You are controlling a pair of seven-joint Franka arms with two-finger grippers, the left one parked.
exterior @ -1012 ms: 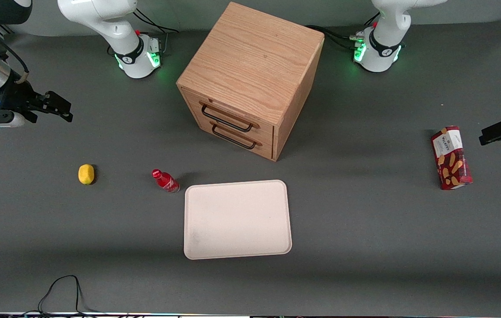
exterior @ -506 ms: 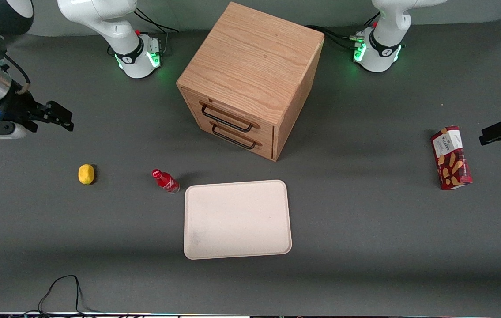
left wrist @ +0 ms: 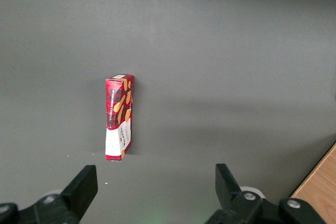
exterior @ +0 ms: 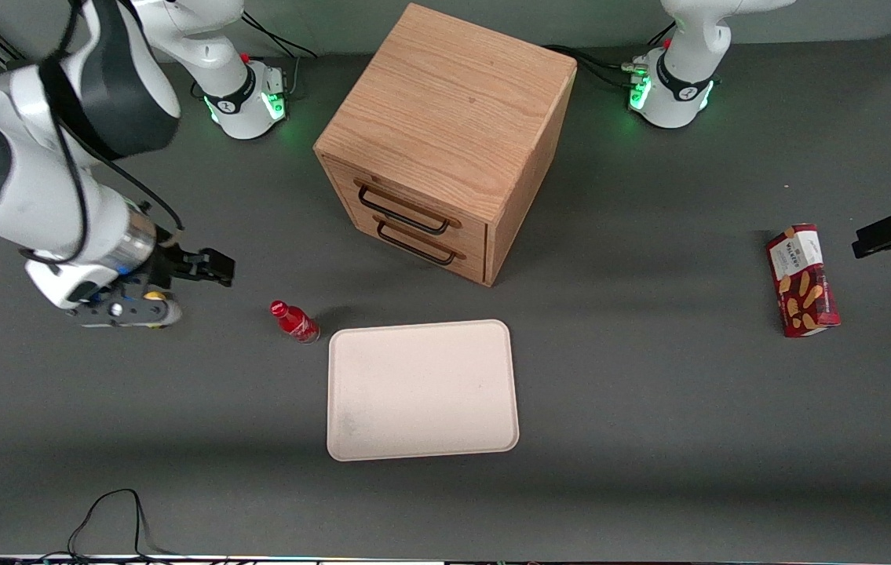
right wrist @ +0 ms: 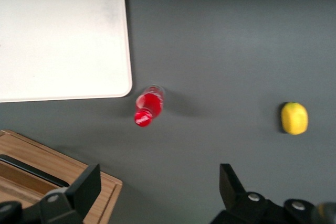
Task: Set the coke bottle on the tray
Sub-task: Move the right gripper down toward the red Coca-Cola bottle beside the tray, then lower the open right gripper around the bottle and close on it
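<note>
The gripper (exterior: pixel 219 268) hangs above the table (exterior: pixel 649 408) toward the working arm's end, its two fingers spread apart with nothing between them; the right wrist view shows both fingertips wide of each other over bare table. Under the arm's wrist a sliver of the lemon (exterior: pixel 151 296) peeks out in the front view, and the wrist view shows the whole lemon (right wrist: pixel 294 118) lying on the table well apart from the bottle.

The bottle (exterior: pixel 295 321) stands on the table, near the gripper but not touching it, and just beside the tray's corner that lies farthest from the front camera on the working arm's side. In the wrist view the bottle (right wrist: pixel 147 106) is seen from above, red cap toward the camera, a narrow strip of table between it and the tray (right wrist: pixel 63 40).

The tray (exterior: pixel 422 390) lies flat near the middle of the table, nearer the front camera than the cabinet (exterior: pixel 445 141). The cabinet has two drawers, both shut, each with a dark handle.

Toward the parked arm's end lies a red box (exterior: pixel 802 280), flat on the table and well apart from everything else.
</note>
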